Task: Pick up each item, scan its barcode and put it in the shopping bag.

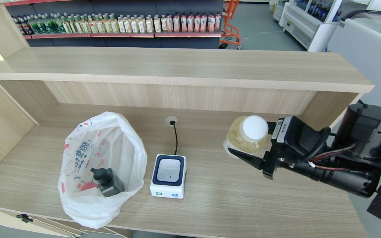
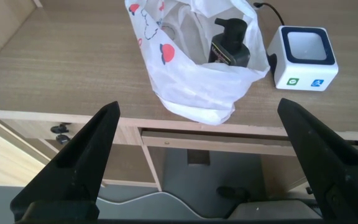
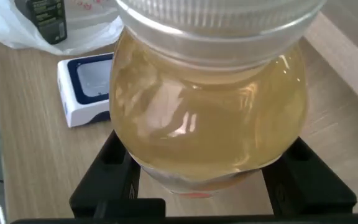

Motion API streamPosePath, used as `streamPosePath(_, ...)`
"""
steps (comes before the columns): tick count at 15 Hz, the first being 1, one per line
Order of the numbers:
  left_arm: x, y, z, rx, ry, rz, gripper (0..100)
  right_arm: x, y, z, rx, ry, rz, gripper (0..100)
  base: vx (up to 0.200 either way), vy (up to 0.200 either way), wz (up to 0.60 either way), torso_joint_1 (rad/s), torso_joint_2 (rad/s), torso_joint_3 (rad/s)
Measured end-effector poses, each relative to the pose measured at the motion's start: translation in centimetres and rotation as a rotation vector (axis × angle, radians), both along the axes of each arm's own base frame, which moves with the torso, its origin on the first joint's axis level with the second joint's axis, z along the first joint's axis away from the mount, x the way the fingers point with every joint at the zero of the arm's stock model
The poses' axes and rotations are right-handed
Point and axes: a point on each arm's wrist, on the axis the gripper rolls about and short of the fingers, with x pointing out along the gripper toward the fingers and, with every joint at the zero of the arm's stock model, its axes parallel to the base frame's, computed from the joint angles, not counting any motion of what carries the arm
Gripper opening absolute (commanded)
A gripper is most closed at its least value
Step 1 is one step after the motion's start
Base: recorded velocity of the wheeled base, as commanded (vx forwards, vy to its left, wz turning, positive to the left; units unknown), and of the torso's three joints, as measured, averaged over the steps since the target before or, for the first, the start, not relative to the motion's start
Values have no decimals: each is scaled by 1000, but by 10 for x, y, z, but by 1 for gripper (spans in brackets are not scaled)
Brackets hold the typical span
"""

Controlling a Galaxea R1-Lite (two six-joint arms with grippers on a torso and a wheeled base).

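A clear jar (image 1: 245, 138) of pale yellow contents with a white lid is held above the right side of the counter. My right gripper (image 1: 243, 140) is shut on the jar (image 3: 210, 112), one finger on each side of its body. The white barcode scanner (image 1: 168, 175) sits mid-counter, left of the jar and lower. A white printed shopping bag (image 1: 78, 155) stands open at the left with a black pump bottle (image 1: 108, 181) inside. My left gripper (image 2: 197, 109) hangs open and empty in front of the counter edge, facing the bag (image 2: 185, 81) and scanner (image 2: 304, 57).
A raised wooden ledge (image 1: 177, 66) runs along the back of the counter, with side walls left and right. The scanner's black cable (image 1: 176, 135) leads to a grommet hole at the back. Bare wood lies between scanner and jar. Drawers (image 2: 210, 140) sit under the counter front.
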Motion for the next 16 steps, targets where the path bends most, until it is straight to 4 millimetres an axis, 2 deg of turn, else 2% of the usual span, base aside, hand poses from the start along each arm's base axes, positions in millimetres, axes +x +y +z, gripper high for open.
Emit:
streamPosePath(3, 0, 0, 0, 0, 0, 0, 100, 15, 27, 16, -90, -230, 40, 0, 0, 0, 0, 0, 0, 0)
streamPosePath(6, 0, 0, 0, 0, 0, 0, 100, 26, 46, 10, -207, -379, 62, 0, 0, 0, 0, 0, 0, 0)
streamPosePath(11, 0, 0, 0, 3, 0, 0, 100, 22, 68, -5, -283, -442, 121, 0, 0, 0, 0, 0, 0, 0)
streamPosePath(16, 0, 0, 0, 1, 0, 0, 100, 7, 90, -10, -274, -447, 186, 0, 0, 200, 0, 2, 4, 2)
